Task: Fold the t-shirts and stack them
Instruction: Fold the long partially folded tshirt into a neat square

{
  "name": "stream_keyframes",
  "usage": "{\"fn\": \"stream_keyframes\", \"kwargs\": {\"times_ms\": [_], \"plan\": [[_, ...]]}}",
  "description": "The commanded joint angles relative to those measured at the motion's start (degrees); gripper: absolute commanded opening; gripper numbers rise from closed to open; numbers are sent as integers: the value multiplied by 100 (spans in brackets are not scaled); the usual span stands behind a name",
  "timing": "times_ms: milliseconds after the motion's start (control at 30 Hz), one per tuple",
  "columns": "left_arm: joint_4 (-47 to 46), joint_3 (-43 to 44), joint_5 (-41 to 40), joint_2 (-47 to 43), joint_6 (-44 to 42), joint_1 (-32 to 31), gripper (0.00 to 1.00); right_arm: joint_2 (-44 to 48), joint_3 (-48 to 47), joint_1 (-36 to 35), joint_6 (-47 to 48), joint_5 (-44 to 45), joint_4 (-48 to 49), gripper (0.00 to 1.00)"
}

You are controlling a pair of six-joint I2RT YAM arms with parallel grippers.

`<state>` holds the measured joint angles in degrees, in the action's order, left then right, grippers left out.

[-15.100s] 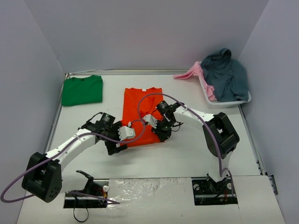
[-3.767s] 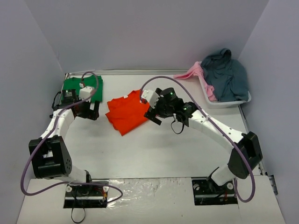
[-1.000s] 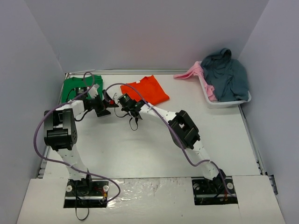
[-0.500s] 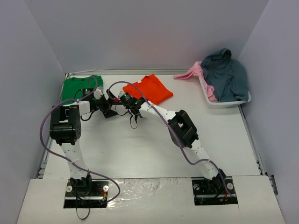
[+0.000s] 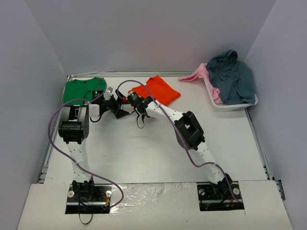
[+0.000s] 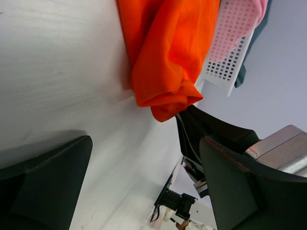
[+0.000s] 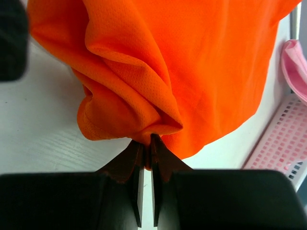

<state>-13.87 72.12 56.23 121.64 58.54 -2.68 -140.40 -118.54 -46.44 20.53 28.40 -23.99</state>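
The orange t-shirt [image 5: 158, 90] lies bunched at the back middle of the table, partly lifted at its left edge. My right gripper [image 5: 131, 98] is shut on a gathered fold at that edge; the right wrist view shows the jaws [image 7: 147, 142] pinched on orange cloth [image 7: 182, 57]. My left gripper [image 5: 117, 106] is just left of it, open and empty, low over the table; its wrist view [image 6: 144, 143] shows the orange shirt [image 6: 168, 57] ahead of the spread fingers. The green t-shirt [image 5: 82, 91] lies folded flat at the back left corner.
A white basket [image 5: 236, 103] at the back right holds a grey-blue garment [image 5: 232, 74] and a pink cloth [image 5: 196, 74] hanging over its rim. It also shows in the left wrist view [image 6: 225, 52]. Both arms reach across the left half of the table, cables looping over them.
The orange shirt has shifted a little to the right and back in the right gripper's grip. The left gripper has moved right, closer to the right gripper.
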Motion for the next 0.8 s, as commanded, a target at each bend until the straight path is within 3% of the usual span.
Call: {"fn": "stream_keyframes", "kwargs": {"times_ms": [0,767], "plan": [[-731,206,-903,386,693,-866,94,619,-460,-1140,531,-2127,957,0],[-740,162,-824,105,272,-778,94,601,-389,-964,820,-3323,1423,0]]}}
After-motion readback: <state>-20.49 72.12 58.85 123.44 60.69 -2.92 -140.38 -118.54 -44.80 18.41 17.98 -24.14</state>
